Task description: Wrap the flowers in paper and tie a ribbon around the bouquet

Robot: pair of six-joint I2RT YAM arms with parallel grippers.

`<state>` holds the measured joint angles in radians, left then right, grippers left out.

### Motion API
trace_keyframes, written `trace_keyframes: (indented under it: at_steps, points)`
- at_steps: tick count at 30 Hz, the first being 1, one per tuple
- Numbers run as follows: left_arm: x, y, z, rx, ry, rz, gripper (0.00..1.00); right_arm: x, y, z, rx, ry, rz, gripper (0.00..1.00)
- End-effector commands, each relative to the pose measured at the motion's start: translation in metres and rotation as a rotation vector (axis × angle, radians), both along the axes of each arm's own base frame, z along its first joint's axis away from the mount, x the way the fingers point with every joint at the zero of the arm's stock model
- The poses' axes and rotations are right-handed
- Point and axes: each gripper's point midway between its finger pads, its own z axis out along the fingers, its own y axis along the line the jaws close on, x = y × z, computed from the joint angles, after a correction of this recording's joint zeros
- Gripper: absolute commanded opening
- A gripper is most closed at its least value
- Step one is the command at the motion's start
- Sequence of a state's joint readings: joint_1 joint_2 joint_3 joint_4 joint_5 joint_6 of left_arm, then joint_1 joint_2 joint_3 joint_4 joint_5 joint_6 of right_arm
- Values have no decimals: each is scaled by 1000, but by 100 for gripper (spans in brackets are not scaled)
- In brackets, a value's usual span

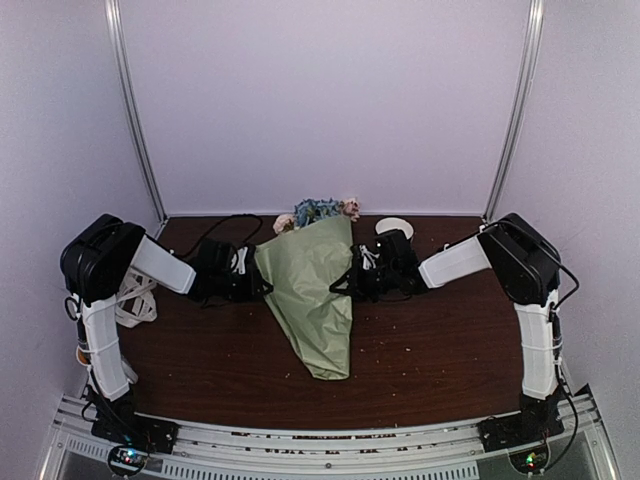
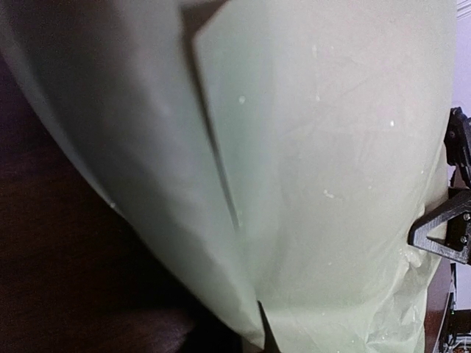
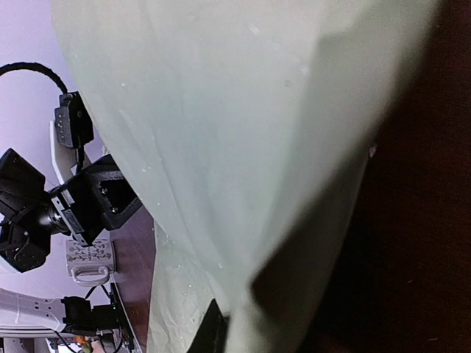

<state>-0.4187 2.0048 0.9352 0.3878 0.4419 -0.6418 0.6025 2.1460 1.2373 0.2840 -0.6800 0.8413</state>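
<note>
The bouquet (image 1: 312,300) lies in the middle of the table as a sage-green paper (image 2: 324,147) cone, its narrow tip towards the arms. Blue and pink flowers (image 1: 318,211) show at its wide far end. My left gripper (image 1: 262,280) is shut on the paper's left edge, and in its wrist view only one dark fingertip (image 2: 266,338) shows under the sheet. My right gripper (image 1: 340,283) pinches the right edge, where the paper (image 3: 221,132) folds down beside its one visible finger (image 3: 212,334). A white basket stands beside the left arm, held by neither gripper.
A white roll (image 1: 393,227) sits at the back right of the brown table (image 1: 440,340). Black cables (image 1: 225,225) run behind the left gripper. The back wall stands close behind the blooms. Small crumbs dot the table on the right.
</note>
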Motion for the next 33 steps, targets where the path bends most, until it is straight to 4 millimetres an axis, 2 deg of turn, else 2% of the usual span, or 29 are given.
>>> trace_keyframes:
  at_steps: [1, 3, 7, 9, 12, 14, 15, 17, 19, 22, 25, 27, 30, 33]
  points:
    - [4, 2, -1, 24, -2, -11, 0, -2, 6, 6, -9, -32, 10, 0]
    - [5, 2, 7, 31, -14, -15, 0, -3, 4, 6, -42, -46, 12, 0]
    - [9, 7, 27, 71, -32, -10, 43, -4, 3, 9, -81, -78, 21, 0]
    - [10, 13, 41, 103, -52, -3, 55, -4, 3, 9, -96, -85, 21, 0]
    - [9, 24, 71, 169, -100, 9, 68, -4, 1, 8, -115, -95, 17, 0]
    - [6, 34, 92, 236, -126, 12, 74, -4, 2, 7, -131, -99, 20, 0]
    - [3, 42, 102, 277, -133, 22, 83, -5, 2, 6, -143, -101, 25, 0]
    - [-2, 71, 113, 384, -116, 97, 88, -7, 2, 4, -172, -106, 31, 0]
    - [-11, 116, 105, 490, -29, 222, 89, -7, 3, 3, -200, -113, 40, 0]
    - [-28, 191, 80, 580, 118, 434, 89, -8, 5, 5, -212, -126, 54, 0]
    - [-42, 237, 61, 649, 217, 578, 89, -9, 6, 6, -212, -135, 65, 0]
    - [-52, 257, 50, 705, 281, 646, 88, -11, 8, 8, -214, -140, 75, 0]
    - [-68, 269, 35, 785, 352, 669, 87, -14, 11, 10, -212, -146, 96, 0]
    - [-75, 283, 31, 858, 366, 700, 87, -15, 11, 10, -213, -151, 108, 0]
